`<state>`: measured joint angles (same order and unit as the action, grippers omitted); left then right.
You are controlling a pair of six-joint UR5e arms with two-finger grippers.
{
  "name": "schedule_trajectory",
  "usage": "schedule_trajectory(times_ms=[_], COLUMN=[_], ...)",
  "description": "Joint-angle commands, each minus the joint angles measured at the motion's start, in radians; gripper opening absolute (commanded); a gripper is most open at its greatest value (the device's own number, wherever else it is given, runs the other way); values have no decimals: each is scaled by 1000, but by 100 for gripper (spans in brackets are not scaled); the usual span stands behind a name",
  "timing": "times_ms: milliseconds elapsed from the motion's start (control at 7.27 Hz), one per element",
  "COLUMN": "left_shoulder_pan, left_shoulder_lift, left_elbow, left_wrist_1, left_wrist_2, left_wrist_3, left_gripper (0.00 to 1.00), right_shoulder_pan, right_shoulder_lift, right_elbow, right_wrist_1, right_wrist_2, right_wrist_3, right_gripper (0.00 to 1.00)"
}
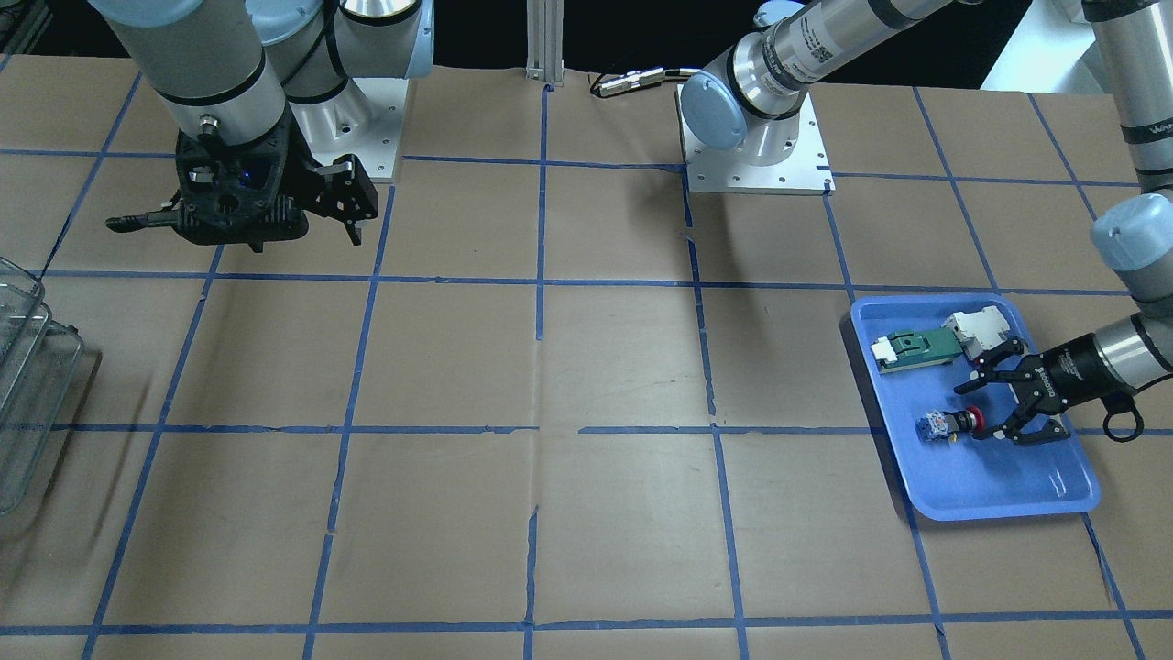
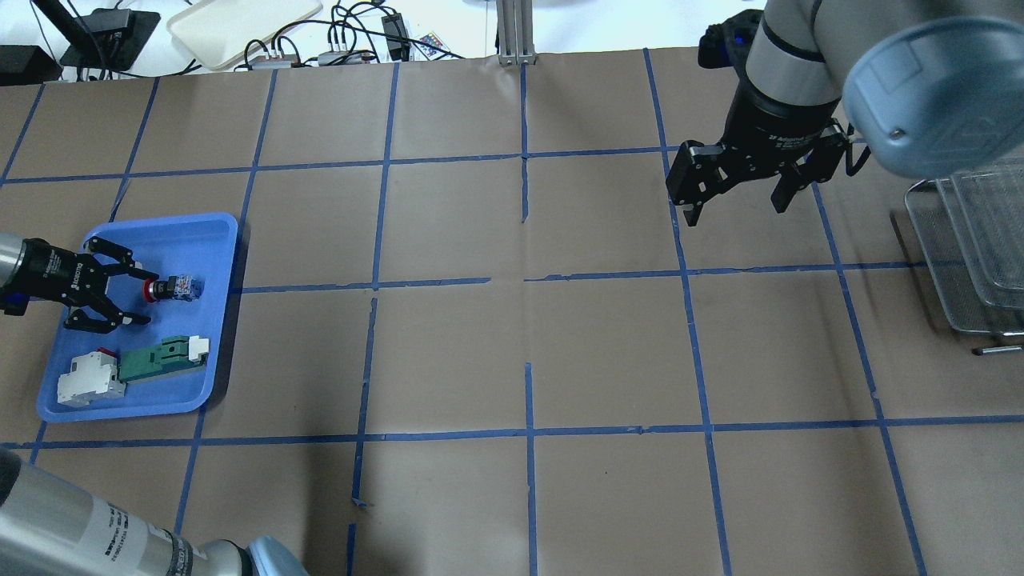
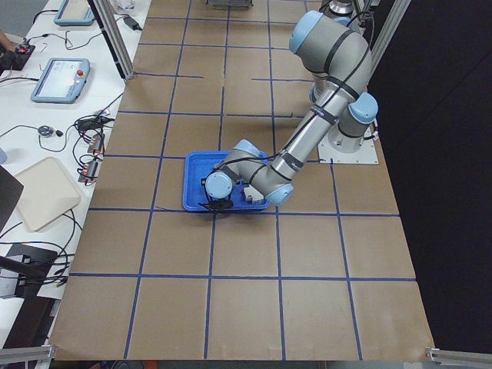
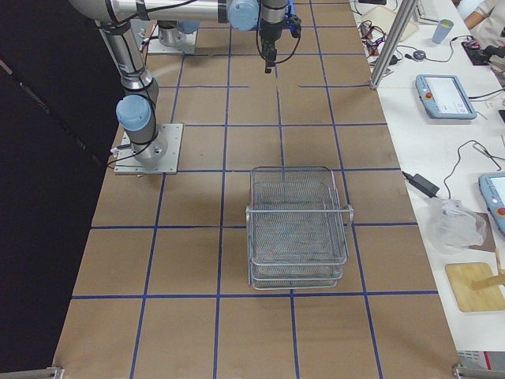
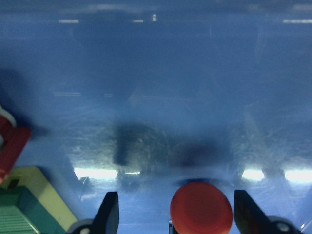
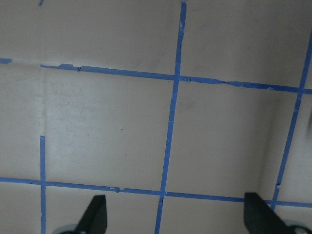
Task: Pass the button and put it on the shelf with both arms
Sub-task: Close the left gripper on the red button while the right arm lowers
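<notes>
The button (image 2: 170, 288) lies on its side in the blue tray (image 2: 218, 240), with its red head towards my left gripper (image 2: 148, 298). That gripper is open and low in the tray, one fingertip on each side of the red head without closing on it. The front view shows the same for the button (image 1: 953, 424) and gripper (image 1: 973, 412). In the left wrist view the red head (image 5: 201, 208) sits between the fingers (image 5: 111, 212). My right gripper (image 2: 736, 212) is open and empty, hanging above the table. The wire-mesh shelf (image 4: 298, 225) stands at the right (image 2: 972, 240).
A green-and-white flat component (image 2: 160, 360) and a white block (image 2: 88, 384) lie in the tray beside the left gripper. Brown paper with a blue tape grid (image 2: 528, 280) covers the table. Cables and a cream tray (image 2: 240, 24) lie beyond the far edge.
</notes>
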<state>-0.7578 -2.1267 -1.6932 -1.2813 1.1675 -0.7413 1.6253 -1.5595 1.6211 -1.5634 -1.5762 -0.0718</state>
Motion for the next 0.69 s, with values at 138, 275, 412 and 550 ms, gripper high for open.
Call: schedule_trajectory(times_ms=[138, 275, 412, 550], left_shoulder_pan=[0, 0, 0, -2], left_shoulder_lift=[5, 14, 20, 20], left_elbow=[4, 4, 4, 18], left_wrist_1=[-21, -29, -36, -38], left_wrist_2=[4, 6, 6, 8], left_wrist_3=[-9, -4, 3, 23], left_gripper=[0, 0, 0, 0], right_shoulder_pan=[19, 19, 21, 25], right_shoulder_lift=[-36, -40, -53, -59], right_elbow=[33, 49, 74, 120], right_wrist_1=[9, 16, 17, 17], right_wrist_2=[68, 68, 74, 76], right_wrist_3=[4, 6, 6, 7], right_gripper=[100, 100, 100, 100])
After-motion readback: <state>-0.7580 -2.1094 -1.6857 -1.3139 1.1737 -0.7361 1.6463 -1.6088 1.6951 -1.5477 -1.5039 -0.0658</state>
